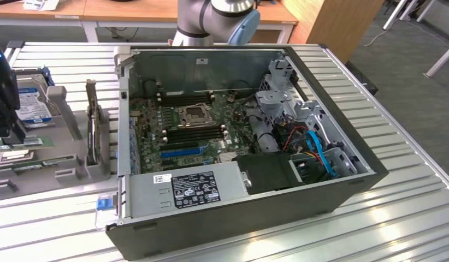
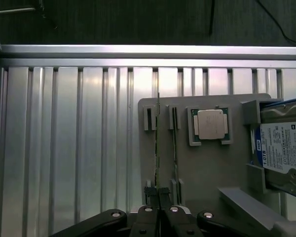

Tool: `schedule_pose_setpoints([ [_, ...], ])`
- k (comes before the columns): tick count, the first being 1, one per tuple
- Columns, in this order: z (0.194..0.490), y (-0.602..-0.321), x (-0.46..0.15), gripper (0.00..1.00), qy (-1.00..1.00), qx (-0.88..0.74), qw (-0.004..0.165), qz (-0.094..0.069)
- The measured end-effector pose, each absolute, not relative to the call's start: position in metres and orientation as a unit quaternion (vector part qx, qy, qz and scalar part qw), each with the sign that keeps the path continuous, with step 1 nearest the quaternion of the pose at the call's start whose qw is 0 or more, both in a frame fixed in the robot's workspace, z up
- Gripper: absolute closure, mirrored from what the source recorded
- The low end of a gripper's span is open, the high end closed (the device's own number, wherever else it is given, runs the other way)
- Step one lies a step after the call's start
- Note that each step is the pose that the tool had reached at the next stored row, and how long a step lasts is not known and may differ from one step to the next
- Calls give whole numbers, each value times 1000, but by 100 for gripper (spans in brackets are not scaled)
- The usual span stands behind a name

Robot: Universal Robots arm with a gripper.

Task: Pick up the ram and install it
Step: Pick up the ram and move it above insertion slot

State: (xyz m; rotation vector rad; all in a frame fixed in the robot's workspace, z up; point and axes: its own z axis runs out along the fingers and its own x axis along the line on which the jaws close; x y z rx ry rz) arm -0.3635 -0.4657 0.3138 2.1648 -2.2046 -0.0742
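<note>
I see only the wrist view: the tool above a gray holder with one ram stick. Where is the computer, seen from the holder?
Observer: The computer case lies on the table, to the exterior view's right of the gray holder.
Operator: Is it open?
Observer: Yes, its side is off; the motherboard shows.
Operator: Are the memory slots free?
Observer: The black memory slots beside the processor socket hold no green stick.

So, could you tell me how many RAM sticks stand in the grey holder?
1, on edge in the grey holder beside the CPU; the other RAM stick is in the gripper, lifted out. Others may be hidden.
</note>
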Motion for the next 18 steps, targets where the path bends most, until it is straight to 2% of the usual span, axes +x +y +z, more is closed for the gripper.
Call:
schedule_pose_setpoints([
  [18, 355, -466, -363, 88, -711, 702, 26, -24],
])
